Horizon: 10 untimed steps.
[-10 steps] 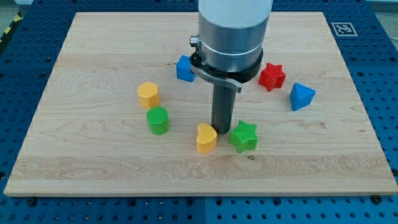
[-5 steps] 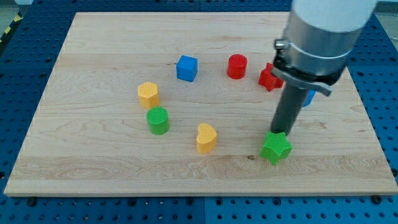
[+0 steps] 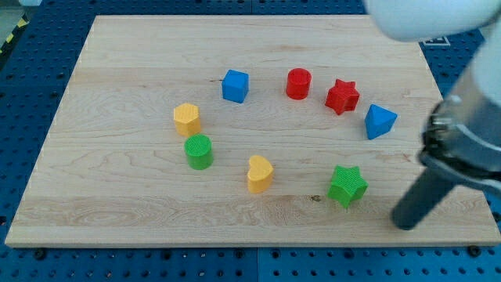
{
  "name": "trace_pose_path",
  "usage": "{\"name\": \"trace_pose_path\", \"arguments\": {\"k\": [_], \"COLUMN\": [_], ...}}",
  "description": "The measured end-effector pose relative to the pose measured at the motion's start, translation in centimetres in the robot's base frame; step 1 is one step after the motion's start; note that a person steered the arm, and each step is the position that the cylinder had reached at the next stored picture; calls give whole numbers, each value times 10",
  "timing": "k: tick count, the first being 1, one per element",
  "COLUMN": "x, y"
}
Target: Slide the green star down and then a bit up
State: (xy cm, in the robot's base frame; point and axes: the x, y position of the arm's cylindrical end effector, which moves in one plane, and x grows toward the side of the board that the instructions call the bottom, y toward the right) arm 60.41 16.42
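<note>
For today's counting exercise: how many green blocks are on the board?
2. The green star lies toward the view's bottom right, left of my tip; the green cylinder stands left of centre. None seems hidden.

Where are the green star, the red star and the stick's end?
green star (image 3: 347,185), camera view, middle of its top face.
red star (image 3: 342,95), camera view, middle of its top face.
my tip (image 3: 404,225), camera view, very end of the rod, right of the green star, not touching.

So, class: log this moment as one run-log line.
my tip: right of green star, apart | star: right of yellow heart | contact: none
</note>
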Motion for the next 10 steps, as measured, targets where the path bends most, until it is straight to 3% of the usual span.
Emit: {"name": "trace_pose_path", "arguments": {"k": [1, 3, 10], "x": [0, 0, -15], "y": [-37, -43, -23]}}
